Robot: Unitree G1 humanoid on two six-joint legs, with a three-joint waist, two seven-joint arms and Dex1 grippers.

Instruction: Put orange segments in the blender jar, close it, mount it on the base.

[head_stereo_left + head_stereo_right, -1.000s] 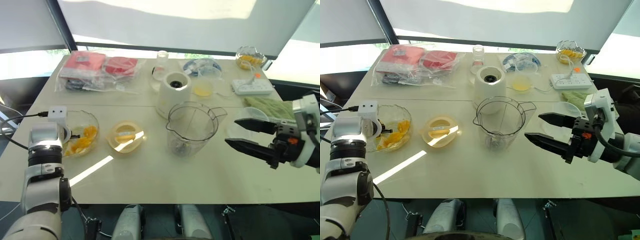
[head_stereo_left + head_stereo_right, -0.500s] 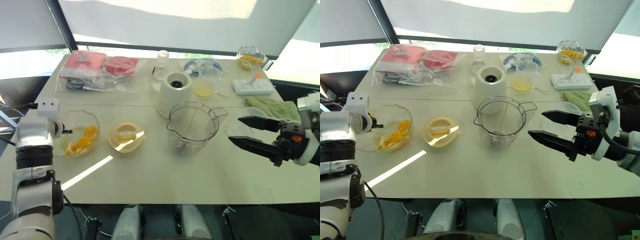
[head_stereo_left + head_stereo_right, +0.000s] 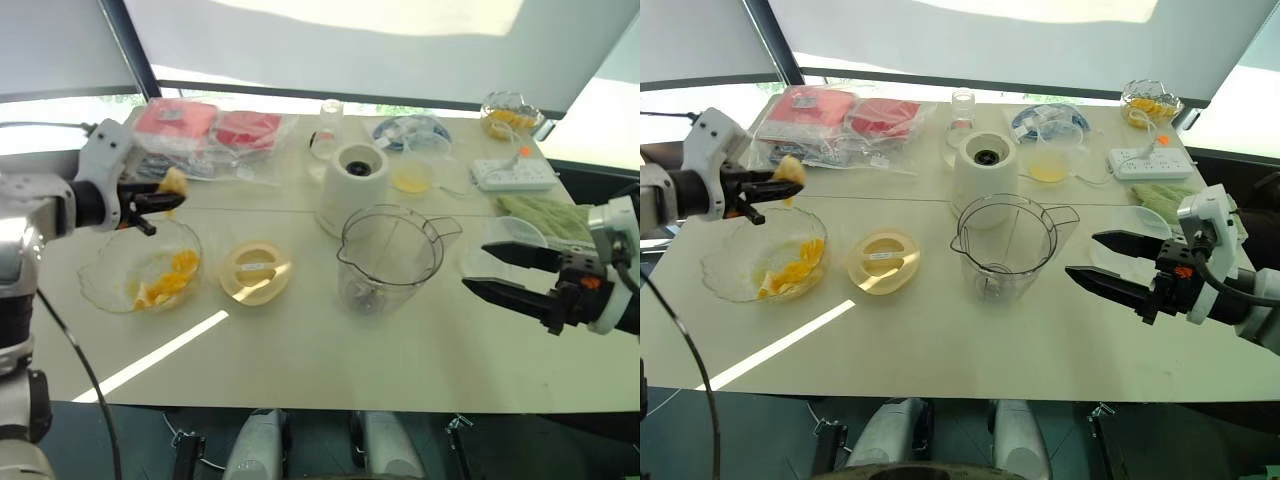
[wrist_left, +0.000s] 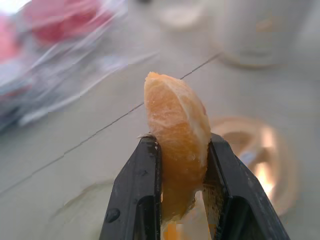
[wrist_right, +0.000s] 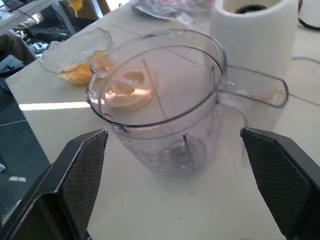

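My left gripper (image 3: pixel 168 192) is shut on one orange segment (image 4: pixel 176 141) and holds it in the air above the far rim of a clear bowl (image 3: pixel 100 283). More orange segments (image 3: pixel 166 281) lie in that bowl at the table's left. The empty clear blender jar (image 3: pixel 390 258) stands upright at mid-table, its blade visible at the bottom (image 5: pixel 181 152). The white base (image 3: pixel 352 187) stands just behind it. My right gripper (image 3: pixel 478 266) hovers open to the right of the jar, fingers pointing at it, holding nothing.
A round yellow lid (image 3: pixel 255 270) lies between bowl and jar. Bagged red packets (image 3: pixel 205 135) sit at the back left. A small cup of yellow liquid (image 3: pixel 410 176), a power strip (image 3: pixel 510 173), a green cloth (image 3: pixel 548 214) and another bowl (image 3: pixel 505 110) are at the back right.
My left gripper has come up out of the bowl with an orange segment, rising and swinging toward the table's middle while the wrist turned. The right gripper has stayed about where it was, still open.
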